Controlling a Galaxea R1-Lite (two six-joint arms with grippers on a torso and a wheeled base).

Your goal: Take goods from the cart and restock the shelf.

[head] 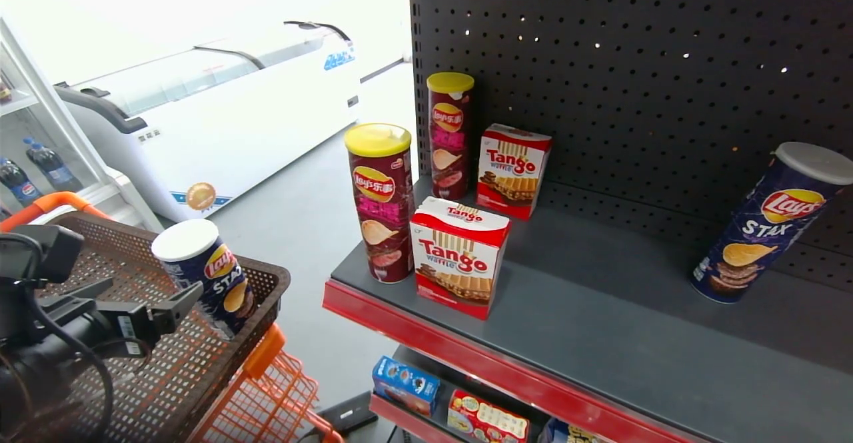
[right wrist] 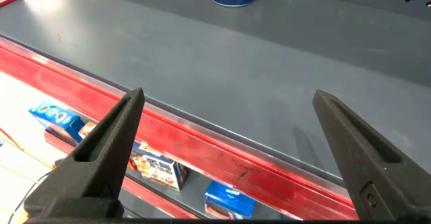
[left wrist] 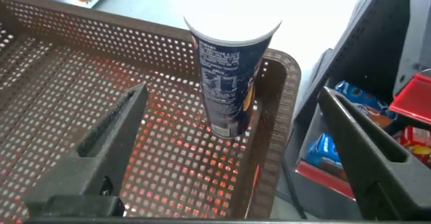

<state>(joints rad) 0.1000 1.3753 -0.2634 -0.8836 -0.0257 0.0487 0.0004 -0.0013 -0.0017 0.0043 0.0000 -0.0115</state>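
Observation:
A dark blue chip can [head: 206, 275] with a white lid stands in the corner of the brown mesh cart basket [head: 270, 283] nearest the shelf. My left gripper [left wrist: 236, 160] hovers open just short of that can [left wrist: 227, 83], which sits between the lines of its two fingers, untouched. In the head view the left gripper [head: 136, 300] is low at the left, over the basket. My right gripper [right wrist: 229, 153] is open and holds nothing, above the red front edge [right wrist: 222, 140] of the grey shelf [head: 600, 323]. Another blue can [head: 766, 226] stands near the pegboard at the shelf's right.
Two maroon chip cans [head: 381, 200] [head: 450, 133] and two red-and-white wafer boxes [head: 458, 256] [head: 513, 170] stand on the shelf's left part. The shelf's middle is bare. Boxed goods [head: 406, 383] sit on the lower shelf. An orange cart frame [head: 273, 390] is below the basket.

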